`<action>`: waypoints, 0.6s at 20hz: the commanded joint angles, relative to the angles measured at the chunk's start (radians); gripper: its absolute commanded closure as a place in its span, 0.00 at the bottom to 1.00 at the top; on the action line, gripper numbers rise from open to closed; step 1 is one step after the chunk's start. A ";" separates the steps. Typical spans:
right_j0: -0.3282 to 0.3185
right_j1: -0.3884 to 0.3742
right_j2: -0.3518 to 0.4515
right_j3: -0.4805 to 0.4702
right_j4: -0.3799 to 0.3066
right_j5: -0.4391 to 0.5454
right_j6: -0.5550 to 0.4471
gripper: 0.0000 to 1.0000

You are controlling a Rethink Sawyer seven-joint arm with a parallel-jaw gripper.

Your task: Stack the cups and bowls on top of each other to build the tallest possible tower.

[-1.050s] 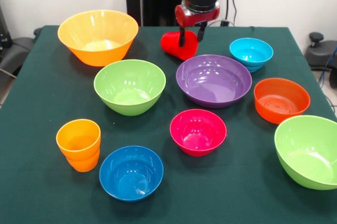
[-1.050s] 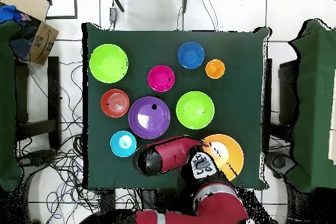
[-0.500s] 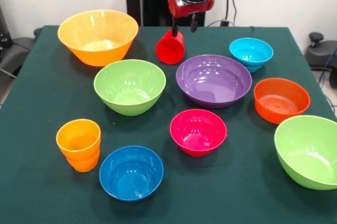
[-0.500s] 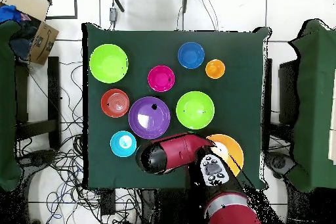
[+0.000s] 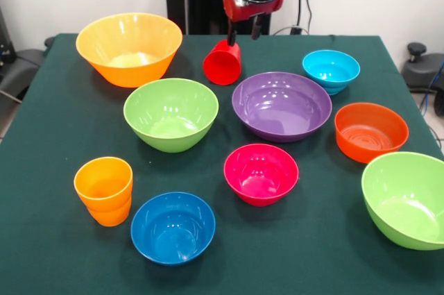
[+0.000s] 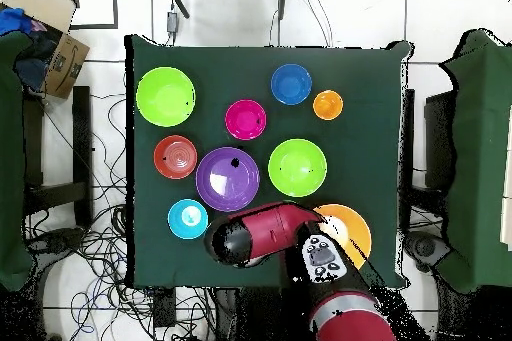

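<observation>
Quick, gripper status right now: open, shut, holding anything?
Gripper: wide open above the tilted red cup, holding nothing.

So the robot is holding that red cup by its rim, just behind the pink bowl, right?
Not quite. In the front view the gripper is open and does not hold the red cup, which rests tilted below it, behind the purple bowl; the pink bowl sits nearer the camera.

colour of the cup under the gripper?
Red: the smooth plastic cup tilts at the gripper; clearest in the front view.
</observation>
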 commanded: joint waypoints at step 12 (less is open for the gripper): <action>0.001 0.090 0.129 -0.069 -0.067 -0.090 0.003 0.00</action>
